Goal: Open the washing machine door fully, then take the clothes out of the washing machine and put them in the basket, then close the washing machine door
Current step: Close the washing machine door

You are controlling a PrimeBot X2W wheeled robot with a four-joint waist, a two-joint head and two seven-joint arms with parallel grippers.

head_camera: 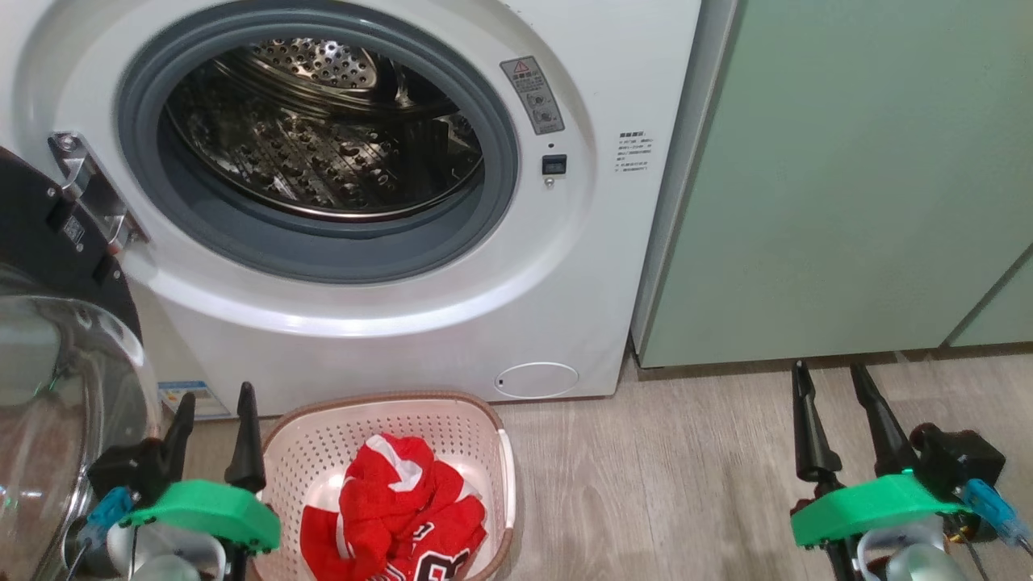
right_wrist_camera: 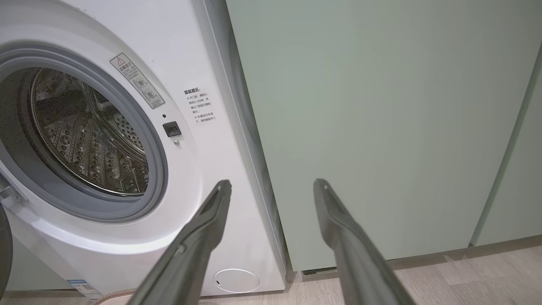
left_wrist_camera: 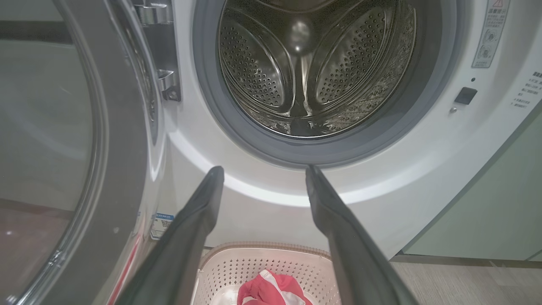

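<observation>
Clothes (head_camera: 393, 500) in basket (head_camera: 323, 444), partly off-frame

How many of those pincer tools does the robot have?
2. The left tool is beside the basket; the right tool is over the floor by the green cabinet.

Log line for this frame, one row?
door open; drum empty; clothes in basket; left gripper open; right gripper open; next: close door

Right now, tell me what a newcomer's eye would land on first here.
The bright red jersey heaped in the cream basket, on the floor before the washing machine, grabs the eye first. Above it the steel drum gapes empty, its black-rimmed door swung open at the left.
</observation>
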